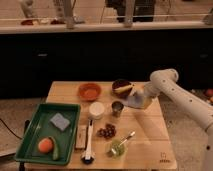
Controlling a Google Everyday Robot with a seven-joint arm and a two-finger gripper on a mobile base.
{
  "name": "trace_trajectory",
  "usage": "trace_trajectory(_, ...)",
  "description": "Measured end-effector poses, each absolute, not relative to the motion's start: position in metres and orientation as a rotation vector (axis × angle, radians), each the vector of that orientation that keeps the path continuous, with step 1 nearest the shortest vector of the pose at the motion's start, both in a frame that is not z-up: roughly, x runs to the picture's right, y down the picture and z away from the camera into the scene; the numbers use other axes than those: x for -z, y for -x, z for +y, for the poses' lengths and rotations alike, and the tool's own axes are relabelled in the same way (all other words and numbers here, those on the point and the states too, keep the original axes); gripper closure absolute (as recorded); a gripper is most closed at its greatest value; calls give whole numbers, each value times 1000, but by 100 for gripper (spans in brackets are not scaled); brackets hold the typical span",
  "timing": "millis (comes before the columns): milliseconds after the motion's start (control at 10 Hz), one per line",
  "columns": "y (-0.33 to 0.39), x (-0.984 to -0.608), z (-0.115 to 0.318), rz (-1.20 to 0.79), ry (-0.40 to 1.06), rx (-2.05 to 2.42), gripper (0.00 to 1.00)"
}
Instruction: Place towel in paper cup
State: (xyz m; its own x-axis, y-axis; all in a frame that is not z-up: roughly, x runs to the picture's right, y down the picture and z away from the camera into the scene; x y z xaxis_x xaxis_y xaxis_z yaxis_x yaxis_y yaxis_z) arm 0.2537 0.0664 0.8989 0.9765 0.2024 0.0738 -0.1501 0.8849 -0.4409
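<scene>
Pale grey-blue, bunched: logged towel (131, 101) at gripper (141, 100), over right side of wooden table (150, 145), just right of metal cup (117, 108), with that cup between it and white paper cup (96, 109). Could not tell whether clamped on the cloth or merely touching it. Flagged risks: knocking metal cup on the way left, tipping the light paper cup, draping cloth over the rim if released off-centre. Judged long axis roughly left-right, loose end toward metal cup; too crumpled to confirm.
</scene>
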Motion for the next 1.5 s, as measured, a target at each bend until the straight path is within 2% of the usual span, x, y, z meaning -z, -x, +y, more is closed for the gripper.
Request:
trace_trajectory(500,-245,-928,68,-94,487,-188,21)
trace_trajectory(600,-244,-933,69,-89,495,-187,24)
trace_trajectory(700,-243,-936,71,-87,501,-185,31)
trace_trajectory(800,-245,-941,73,-83,510,-182,45)
trace_trajectory(900,-246,-943,75,-82,514,-181,52)
trace_trajectory(1200,-248,-946,77,-82,524,-176,84)
trace_trajectory(1400,-249,-945,79,-83,523,-165,99)
trace_trajectory(1500,-250,-939,73,-85,505,-161,100)
